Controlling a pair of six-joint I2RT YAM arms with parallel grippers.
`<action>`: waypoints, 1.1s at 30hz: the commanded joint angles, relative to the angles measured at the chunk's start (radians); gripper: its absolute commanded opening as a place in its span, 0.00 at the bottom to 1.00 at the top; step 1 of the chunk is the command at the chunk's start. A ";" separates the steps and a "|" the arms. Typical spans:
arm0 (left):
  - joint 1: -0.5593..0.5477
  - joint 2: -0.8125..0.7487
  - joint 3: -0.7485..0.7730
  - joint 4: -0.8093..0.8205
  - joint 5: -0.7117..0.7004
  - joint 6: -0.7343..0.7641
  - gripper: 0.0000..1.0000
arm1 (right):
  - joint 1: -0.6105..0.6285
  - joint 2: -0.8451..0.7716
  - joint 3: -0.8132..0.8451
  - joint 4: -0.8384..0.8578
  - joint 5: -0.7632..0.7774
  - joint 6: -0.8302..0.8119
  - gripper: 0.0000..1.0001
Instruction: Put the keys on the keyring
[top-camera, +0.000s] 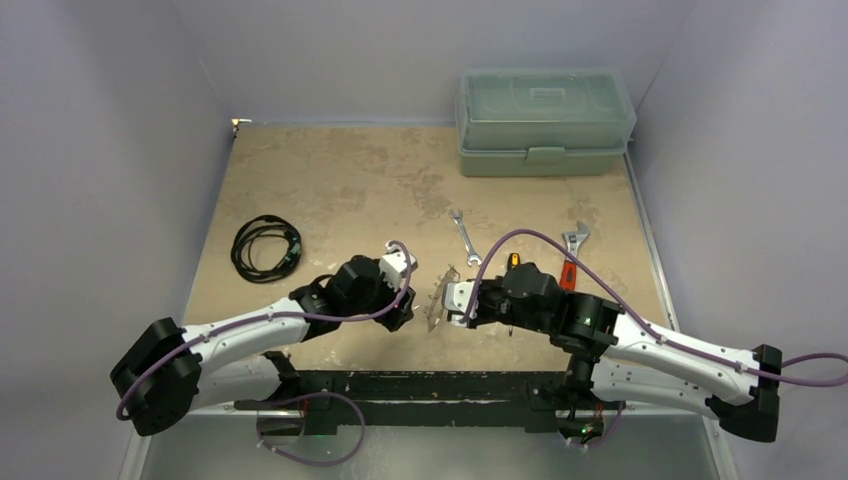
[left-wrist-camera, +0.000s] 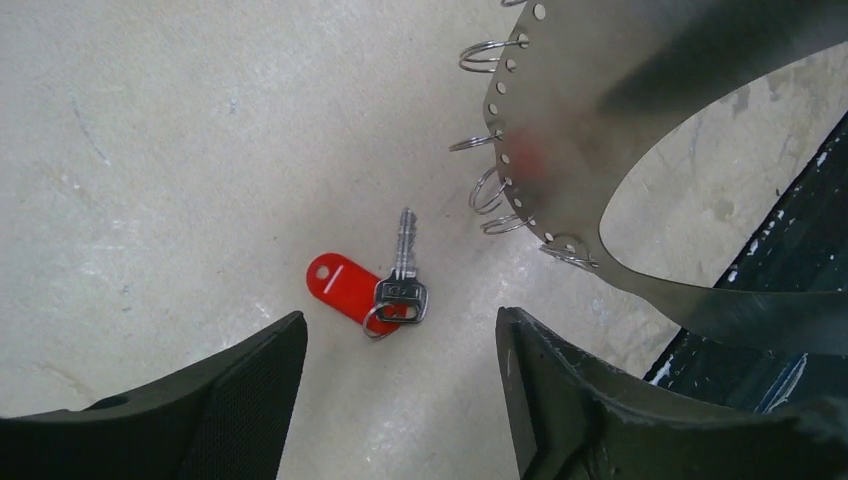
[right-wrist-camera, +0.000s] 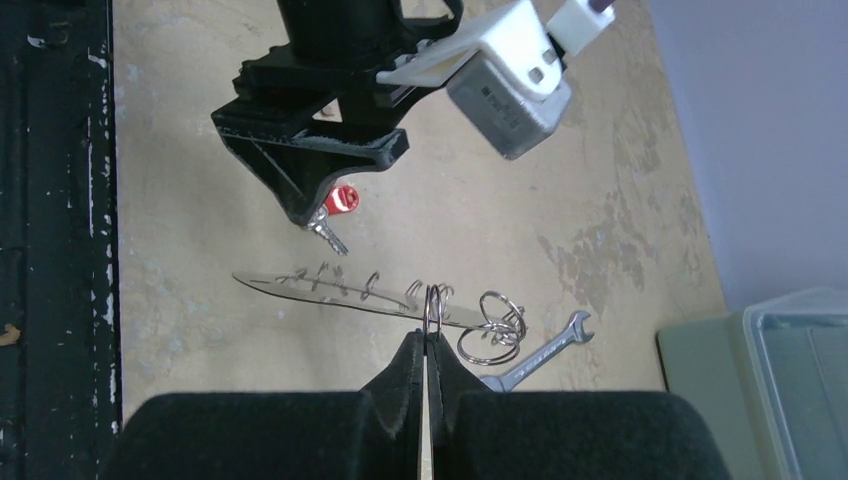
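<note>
Silvery key (left-wrist-camera: 403, 270) with red tag (left-wrist-camera: 340, 288), flat on table (top-camera: 330, 180), between the spread-apart fingers of left gripper (left-wrist-camera: 400, 335) and clear of both. Keyring (left-wrist-camera: 590, 120), perforated steel oval fringed with small split rings (left-wrist-camera: 487, 190), raised just beside key, not touching it, pinched at its edge in closed right gripper (right-wrist-camera: 425, 345). Further out: spanner (right-wrist-camera: 540, 352) near keyring, coiled black cable (top-camera: 265, 247) well to the left, lidded green box (top-camera: 545, 120) at far edge.
</note>
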 joint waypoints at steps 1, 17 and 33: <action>-0.001 -0.084 0.081 -0.061 -0.074 0.029 0.71 | 0.001 -0.020 0.002 0.051 -0.029 0.012 0.00; -0.003 -0.362 0.337 -0.308 0.454 0.710 0.57 | 0.001 0.077 0.146 -0.120 -0.238 0.091 0.00; -0.006 -0.157 0.375 -0.219 0.654 0.664 0.34 | 0.001 0.182 0.240 -0.212 -0.209 0.117 0.00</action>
